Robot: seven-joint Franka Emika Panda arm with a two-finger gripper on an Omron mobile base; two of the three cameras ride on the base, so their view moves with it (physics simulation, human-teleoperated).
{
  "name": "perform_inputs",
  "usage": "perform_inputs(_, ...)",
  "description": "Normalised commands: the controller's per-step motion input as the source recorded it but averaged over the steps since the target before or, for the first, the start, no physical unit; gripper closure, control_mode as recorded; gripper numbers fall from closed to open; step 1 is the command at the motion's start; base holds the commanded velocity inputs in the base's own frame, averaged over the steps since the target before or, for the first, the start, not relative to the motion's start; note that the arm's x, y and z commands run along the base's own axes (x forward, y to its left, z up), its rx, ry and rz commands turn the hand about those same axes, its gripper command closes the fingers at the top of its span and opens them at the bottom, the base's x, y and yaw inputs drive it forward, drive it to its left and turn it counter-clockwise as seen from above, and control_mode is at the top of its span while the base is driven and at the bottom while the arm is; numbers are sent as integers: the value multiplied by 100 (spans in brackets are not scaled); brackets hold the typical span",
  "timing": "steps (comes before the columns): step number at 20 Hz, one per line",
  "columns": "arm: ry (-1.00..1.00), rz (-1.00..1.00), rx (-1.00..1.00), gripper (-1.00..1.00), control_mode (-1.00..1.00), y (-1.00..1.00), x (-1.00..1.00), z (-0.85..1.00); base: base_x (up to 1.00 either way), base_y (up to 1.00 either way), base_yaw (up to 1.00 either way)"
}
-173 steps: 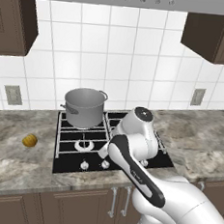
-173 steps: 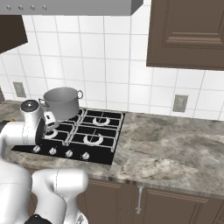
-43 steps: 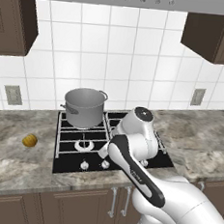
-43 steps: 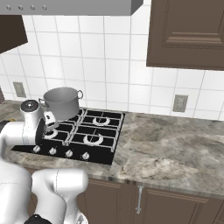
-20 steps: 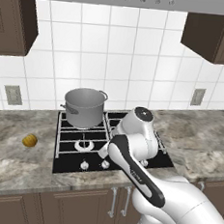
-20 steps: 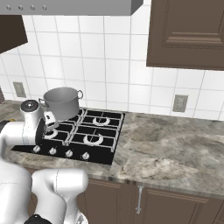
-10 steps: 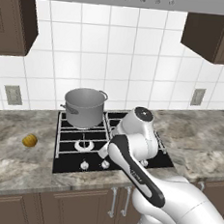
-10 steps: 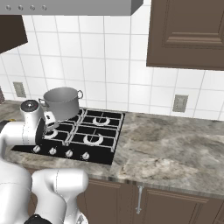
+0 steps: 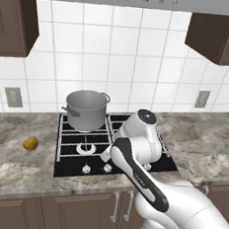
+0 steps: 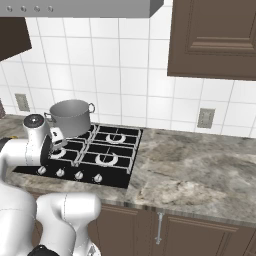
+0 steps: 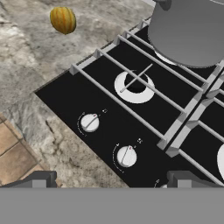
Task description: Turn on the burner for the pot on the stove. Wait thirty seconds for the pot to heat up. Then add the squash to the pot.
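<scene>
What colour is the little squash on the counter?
Yellow-orange with darker stripes; the squash shows best in the hand view.

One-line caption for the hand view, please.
Open gripper above the black glass stove's silver knobs, tall grey metal pot on rear burner, small yellow-orange squash on the counter.

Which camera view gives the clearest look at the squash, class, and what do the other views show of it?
The hand view: the squash appears large on the marbled counter, its orange-and-dark stripes plain to see. The left base view shows it as a small yellow-orange blob left of the stove. In the right base view I cannot make it out.
</scene>
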Motion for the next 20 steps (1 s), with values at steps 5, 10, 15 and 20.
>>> perform_inputs(5,0,0,0,-100,-100,0,0,0,0,0,0)
perform_inputs(10,0,0,0,-100,-100,0,0,0,0,0,0)
perform_inputs(15,0,0,0,-100,-100,0,0,0,0,0,0)
perform_inputs(20,0,0,0,-100,-100,0,0,0,0,0,0)
